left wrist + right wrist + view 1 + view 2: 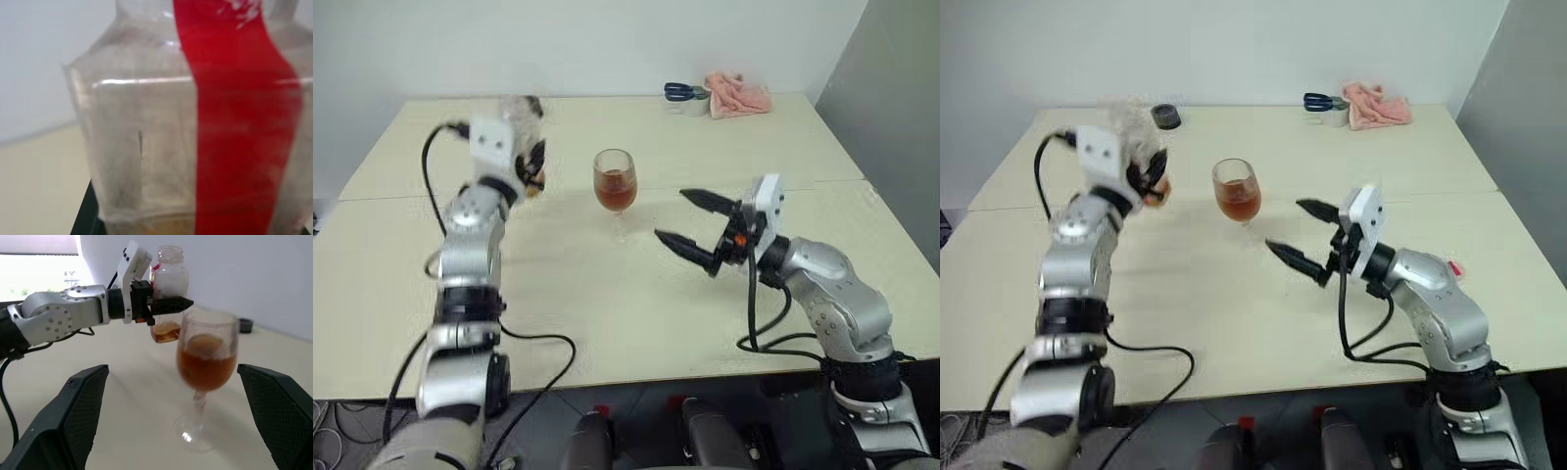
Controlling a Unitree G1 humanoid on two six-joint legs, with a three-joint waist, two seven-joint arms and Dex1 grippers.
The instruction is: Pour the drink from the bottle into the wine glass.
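The wine glass [615, 182] stands mid-table, its bowl about half full of the amber drink [207, 368]. Left of it, my left gripper [530, 162] is shut on the bottle [168, 281], gripping it across its middle. The bottle is upright and uncapped, with a red label stripe [234, 122] and a little drink [165, 332] left at its bottom. It hangs above the table, close to the glass. To the right of the glass, my right gripper [669, 213] is open and points at the glass, with nothing between its fingers.
At the far side of the cream table [607, 313] lie a pink cloth [737, 95] and blue-handled scissors [681, 91] on a small white container. A dark cap [1165, 117] lies at the far left. Black cables trail off the front edge.
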